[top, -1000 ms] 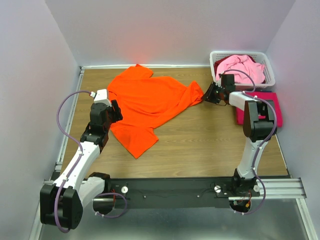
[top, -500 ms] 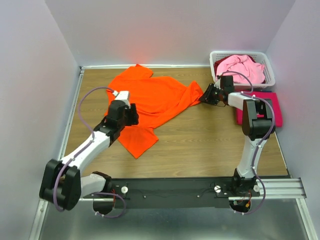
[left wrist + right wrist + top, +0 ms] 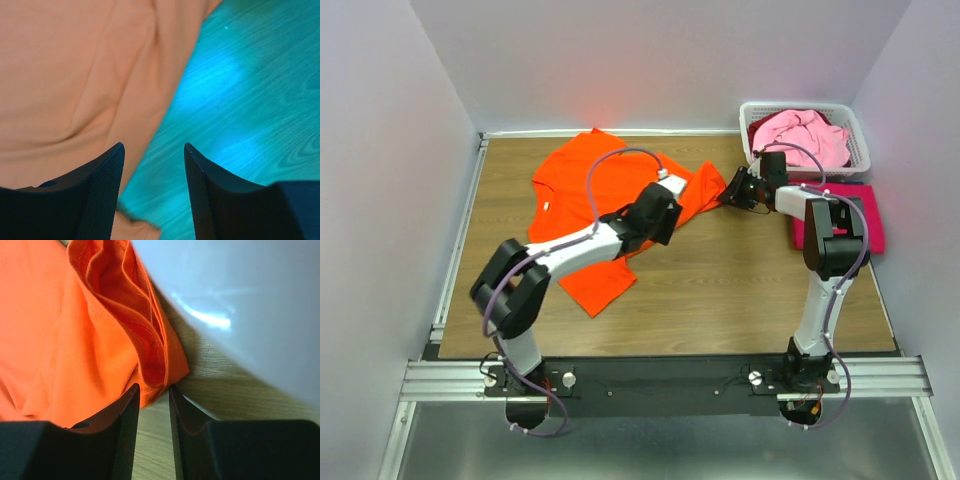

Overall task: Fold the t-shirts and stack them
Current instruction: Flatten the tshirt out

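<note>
**Orange t-shirt (image 3: 605, 190) spread on the counter, left of the basket (image 3: 861, 152)**
The right pincer (image 3: 152, 390), nearer the basket, is clamped on the shirt's basket-side corner. The left pincer (image 3: 152, 150) hovers further from the basket, jaws apart and empty, over the shirt's near edge.

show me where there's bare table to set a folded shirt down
Widest bare wood: the near centre of the table, between the orange shirt, the right arm and the front rail. A narrow strip runs along the left wall. Crowded: the far right, with basket, magenta shirt and right pincer.
</note>
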